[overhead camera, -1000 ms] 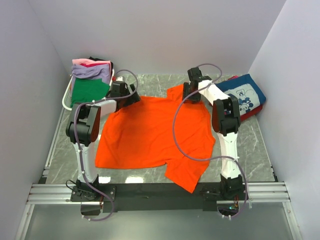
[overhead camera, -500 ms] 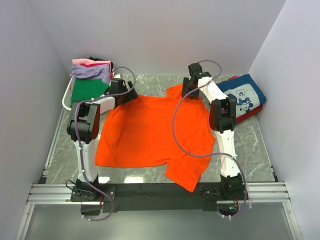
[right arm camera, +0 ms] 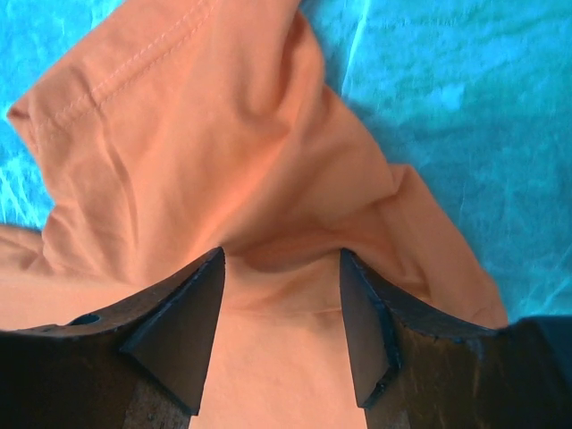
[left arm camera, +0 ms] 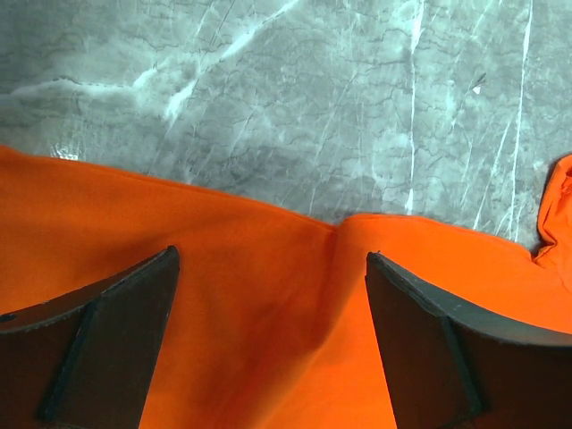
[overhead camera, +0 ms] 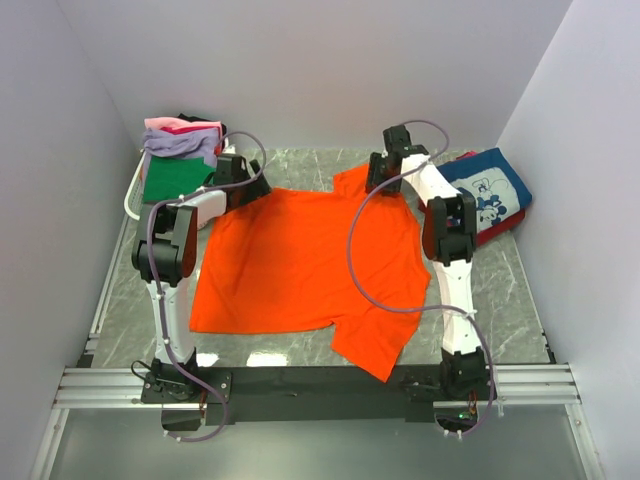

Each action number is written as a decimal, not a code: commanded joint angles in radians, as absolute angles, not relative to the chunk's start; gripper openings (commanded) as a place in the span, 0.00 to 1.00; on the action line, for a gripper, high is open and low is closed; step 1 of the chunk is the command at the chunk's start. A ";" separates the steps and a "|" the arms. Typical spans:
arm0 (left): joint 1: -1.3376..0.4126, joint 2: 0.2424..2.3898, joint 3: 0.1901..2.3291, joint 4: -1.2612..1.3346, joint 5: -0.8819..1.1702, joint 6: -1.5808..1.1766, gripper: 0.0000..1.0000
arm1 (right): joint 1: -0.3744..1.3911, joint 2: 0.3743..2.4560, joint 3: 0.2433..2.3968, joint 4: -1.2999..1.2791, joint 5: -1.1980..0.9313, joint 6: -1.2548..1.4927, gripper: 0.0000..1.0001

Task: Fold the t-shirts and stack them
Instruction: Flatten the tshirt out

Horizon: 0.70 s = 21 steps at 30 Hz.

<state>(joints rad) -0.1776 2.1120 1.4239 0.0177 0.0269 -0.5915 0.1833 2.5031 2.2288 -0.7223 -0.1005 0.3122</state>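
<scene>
On the gray marble table (overhead camera: 122, 310), the orange t-shirt (overhead camera: 300, 265) lies spread out, with plain white walls (overhead camera: 300, 70) around. The left gripper (left arm camera: 270, 257) hangs wide open over the shirt's far edge. The right gripper (right arm camera: 281, 253) stands spread over the far sleeve (right arm camera: 179, 107), maybe touching it. The 2 should pinch low and fold evenly.

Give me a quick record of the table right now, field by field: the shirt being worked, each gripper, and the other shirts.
Shirt in work: orange t-shirt, spread out on the table, not yet folded
Left gripper: open, over the shirt's far edge
Right gripper: jaws apart, at the bunched far sleeve
Basket: far left, holding a pile of tees
Far right: folded navy tee lying on a red tee
</scene>
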 commanded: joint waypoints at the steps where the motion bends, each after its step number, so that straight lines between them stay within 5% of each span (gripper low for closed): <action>1: -0.175 2.111 1.485 0.005 0.011 -0.589 0.91 | 0.178 2.364 2.151 -0.602 -0.123 0.279 0.61; 9: -0.212 2.059 1.493 0.017 0.032 -0.568 0.91 | 0.176 2.076 1.887 -0.485 -0.029 0.238 0.63; 21: -0.265 2.039 1.408 0.020 0.054 -0.574 0.91 | 0.161 2.270 2.052 -0.594 0.132 0.169 0.64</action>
<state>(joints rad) -0.2604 2.1044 1.4322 0.0032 0.0479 -0.5873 0.1780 2.2150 2.0037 -0.5617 0.0711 0.2024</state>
